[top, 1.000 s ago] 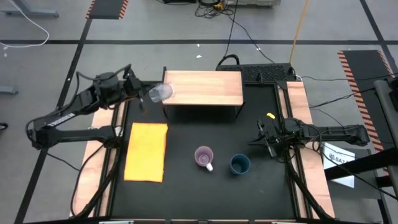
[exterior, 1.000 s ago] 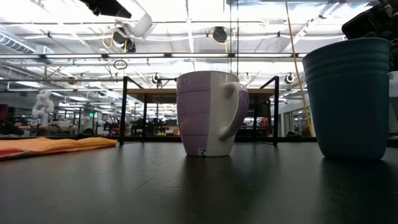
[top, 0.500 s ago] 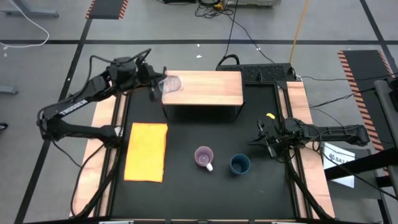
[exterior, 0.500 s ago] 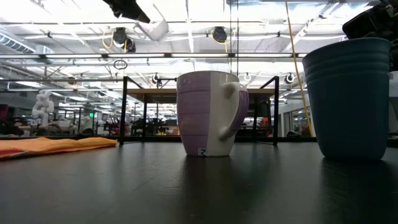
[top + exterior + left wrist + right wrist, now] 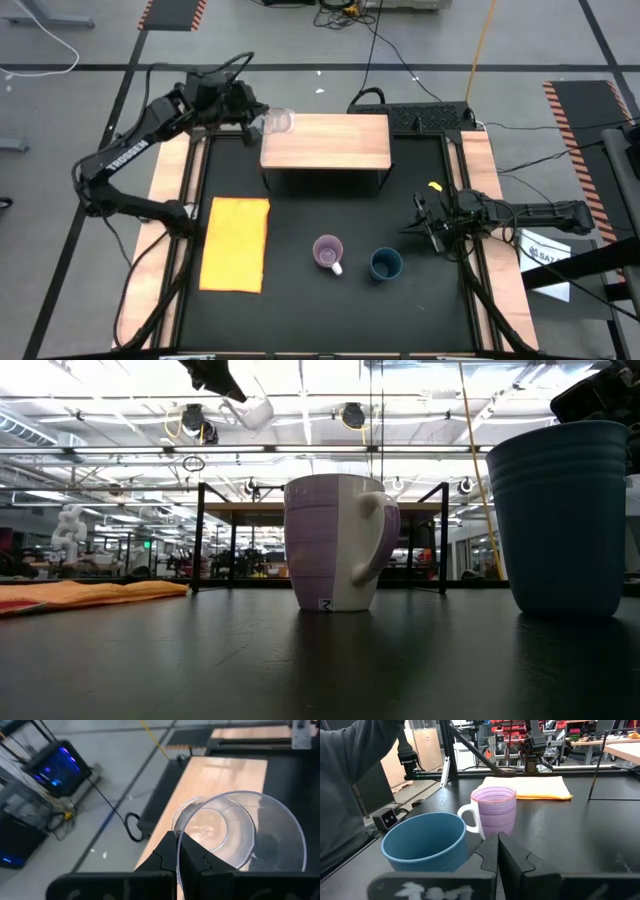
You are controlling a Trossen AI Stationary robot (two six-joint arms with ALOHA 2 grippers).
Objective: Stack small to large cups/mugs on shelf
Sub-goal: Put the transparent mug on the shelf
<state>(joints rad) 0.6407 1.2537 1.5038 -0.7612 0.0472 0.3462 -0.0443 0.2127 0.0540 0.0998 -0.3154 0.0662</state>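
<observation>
My left gripper (image 5: 256, 122) is shut on the tiny clear glass cup (image 5: 279, 122), held tilted high above the far left corner of the light-wood shelf (image 5: 330, 145). The cup also shows in the low view (image 5: 250, 410). The light purple mug (image 5: 328, 252) and the dark teal-blue cup (image 5: 385, 264) stand upright on the black table in front of the shelf. My right gripper (image 5: 425, 222) is shut and empty, just right of the teal cup. My left gripper pinches the glass cup's wall at its rim (image 5: 181, 827), one finger inside the mouth and one outside. The fingers slant down from the table's left. The cup is tilted with its base (image 5: 206, 827) pointing down and away from the gripper, lifted clear of the shelf.
A flat yellow-orange mat (image 5: 236, 243) lies left of the mugs. A black power strip (image 5: 420, 115) and cables sit behind the shelf's right end. A person's dark sleeve (image 5: 350, 770) shows beyond the table's edge in the right wrist view.
My left gripper has carried the glass cup toward the table's far edge and a little right, from beside the shelf's left edge to above its far left corner. The cup has stayed tilted in the hold.
</observation>
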